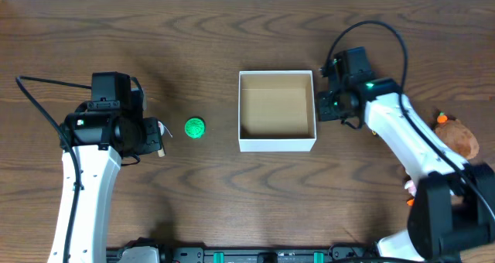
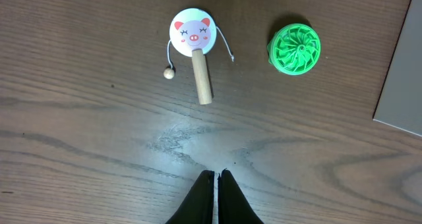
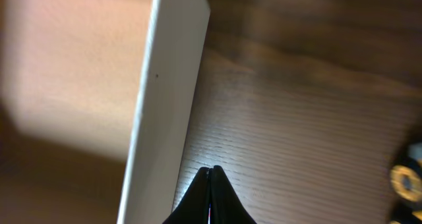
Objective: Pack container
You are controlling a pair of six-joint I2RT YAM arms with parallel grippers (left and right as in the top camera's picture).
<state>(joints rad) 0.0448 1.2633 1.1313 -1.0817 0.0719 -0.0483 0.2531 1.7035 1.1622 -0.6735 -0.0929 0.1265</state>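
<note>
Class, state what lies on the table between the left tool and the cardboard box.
A green ridged disc toy lies between the left tool and the box, clearest overhead; the left wrist view also shows a pig-face rattle drum nearer the tool.

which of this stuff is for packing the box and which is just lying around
For the job:
- container
- green wheel toy, probably to be packed
- pig drum toy, probably to be packed

Lying about for now:
- brown plush toy, at the overhead view's right edge; it may be packed later
</note>
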